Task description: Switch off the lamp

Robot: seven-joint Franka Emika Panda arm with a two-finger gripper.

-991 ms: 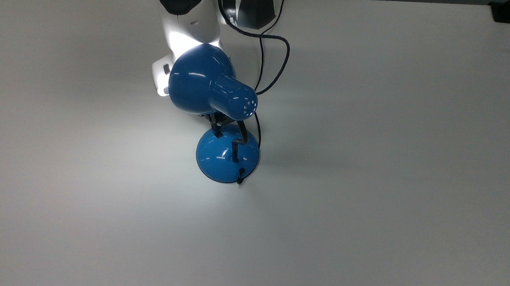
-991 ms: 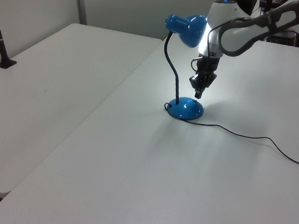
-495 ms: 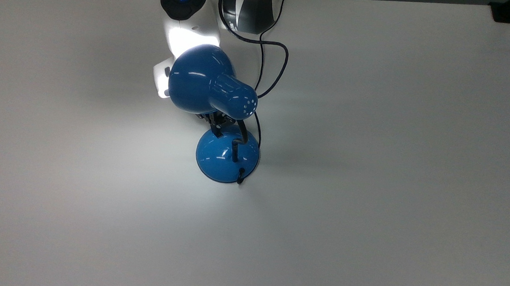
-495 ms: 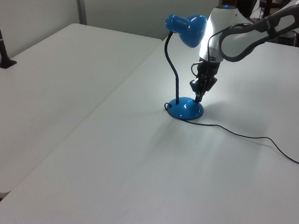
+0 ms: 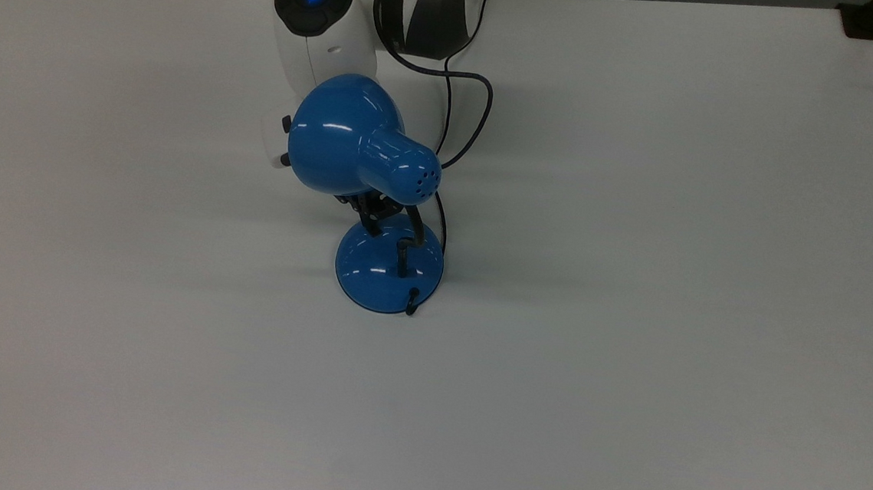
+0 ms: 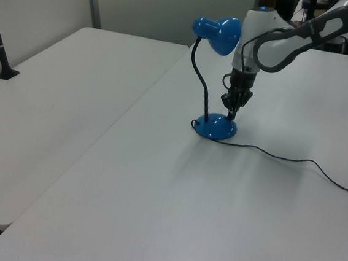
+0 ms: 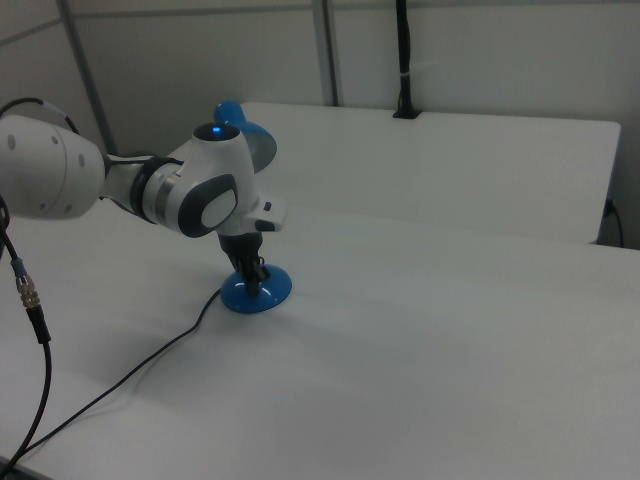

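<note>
My hand (image 6: 230,114) points down at the domed base of the lamp (image 6: 216,128), its tip on or just above the top of the dome; I cannot tell which. Its fingers are closed. The lamp stands mid-table (image 5: 628,366), dark, with no glow under its shade (image 5: 340,146). Its cord (image 6: 294,160) trails off across the table toward the left view's right.
</note>
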